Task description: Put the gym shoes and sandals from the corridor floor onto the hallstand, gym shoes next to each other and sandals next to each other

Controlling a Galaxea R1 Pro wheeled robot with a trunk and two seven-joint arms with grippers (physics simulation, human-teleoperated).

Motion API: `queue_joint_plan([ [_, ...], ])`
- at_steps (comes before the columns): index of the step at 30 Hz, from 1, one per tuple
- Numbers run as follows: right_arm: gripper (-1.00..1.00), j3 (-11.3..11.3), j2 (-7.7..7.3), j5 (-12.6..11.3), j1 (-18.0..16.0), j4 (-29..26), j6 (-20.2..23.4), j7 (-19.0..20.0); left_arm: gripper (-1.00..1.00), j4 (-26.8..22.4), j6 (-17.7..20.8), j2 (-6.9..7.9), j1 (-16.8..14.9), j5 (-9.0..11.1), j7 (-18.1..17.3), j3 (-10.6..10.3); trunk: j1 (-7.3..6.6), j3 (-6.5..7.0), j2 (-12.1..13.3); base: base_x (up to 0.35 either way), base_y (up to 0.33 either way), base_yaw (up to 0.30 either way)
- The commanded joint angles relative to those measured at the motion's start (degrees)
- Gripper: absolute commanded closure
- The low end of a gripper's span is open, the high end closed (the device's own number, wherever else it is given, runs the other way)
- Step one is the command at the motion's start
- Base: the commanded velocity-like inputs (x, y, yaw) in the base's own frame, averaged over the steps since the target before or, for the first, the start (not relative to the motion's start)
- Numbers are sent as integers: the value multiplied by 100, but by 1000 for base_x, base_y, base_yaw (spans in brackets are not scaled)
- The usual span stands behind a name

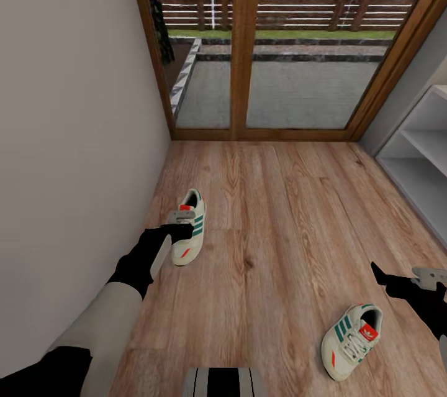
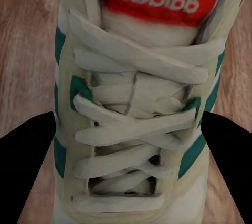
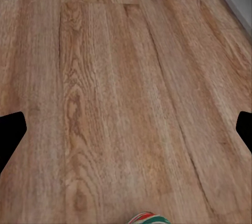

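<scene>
Left fingers (image 2: 26, 171) grip gym shoe (image 2: 136, 108) above floor (image 1: 279, 210)

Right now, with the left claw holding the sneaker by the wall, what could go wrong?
The left claw grips the laced top of the gym shoe; soft laces might slip when squeezed. The wall is close, so a lift could scrape it. The second gym shoe lies near the right claw and could get nudged.

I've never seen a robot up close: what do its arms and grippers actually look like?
The left arm has a pale grey-white sleeve-like segment, then a glossy black wrist. The left gripper is light grey metal at its base, with black fingers. The right gripper is the same grey and black.
</scene>
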Motion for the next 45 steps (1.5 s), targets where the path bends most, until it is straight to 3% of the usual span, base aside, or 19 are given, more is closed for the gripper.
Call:
queue_joint_plan([
  [1,-100,0,0,0,0,0,0,0,100,-1,-1,0,0,1,-1,0,0,0,0,121,0,0],
  [28,-100,-1,0,0,-1,0,0,0,100,3,1,-20,0,-4,-1,-5,0,0,0,21,0,0],
  [45,-100,-1,0,0,-1,0,0,0,100,7,-4,-44,0,-16,-1,-1,0,0,0,146,0,0],
])
